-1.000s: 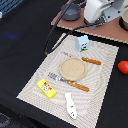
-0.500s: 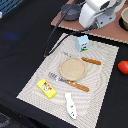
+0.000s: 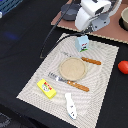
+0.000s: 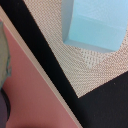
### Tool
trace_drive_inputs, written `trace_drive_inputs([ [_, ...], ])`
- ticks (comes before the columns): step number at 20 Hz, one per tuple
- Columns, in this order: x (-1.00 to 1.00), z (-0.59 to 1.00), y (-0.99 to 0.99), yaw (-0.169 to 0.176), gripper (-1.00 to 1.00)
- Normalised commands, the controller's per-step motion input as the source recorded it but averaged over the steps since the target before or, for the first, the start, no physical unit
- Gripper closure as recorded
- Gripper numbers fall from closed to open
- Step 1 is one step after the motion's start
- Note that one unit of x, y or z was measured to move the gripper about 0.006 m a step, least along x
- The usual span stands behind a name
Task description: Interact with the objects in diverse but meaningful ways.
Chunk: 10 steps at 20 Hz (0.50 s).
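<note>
My white gripper [image 3: 86,26] hangs just behind and above the pale blue milk carton [image 3: 82,42], which stands upright at the far edge of the woven placemat [image 3: 105,85]. Its fingers are blurred, so I cannot tell how they stand. In the wrist view the carton's pale top [image 4: 95,25] is close below the camera and no fingers show. The red tomato [image 3: 123,66] lies on the black table at the exterior view's right. The yellow box [image 3: 46,87] and the white-and-blue fish [image 3: 71,105] lie at the placemat's near side.
A tan plate [image 3: 73,68] sits mid-placemat between an orange-handled knife [image 3: 91,61] and fork [image 3: 70,81]. Behind it, a pinkish mat [image 4: 30,95] carries a grey pot [image 3: 124,17]. A dark cable [image 3: 50,37] crosses the table.
The gripper has come down a little and shifted slightly to the exterior view's left, closer to the milk carton. Nothing on the placemat has moved.
</note>
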Motion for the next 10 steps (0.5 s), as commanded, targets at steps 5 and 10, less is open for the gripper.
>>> trace_drive_inputs([
  [5,-0.77,-0.4,-0.09,-0.052,-1.0],
  [10,-0.72,-0.42,-0.09,-0.067,-1.0],
])
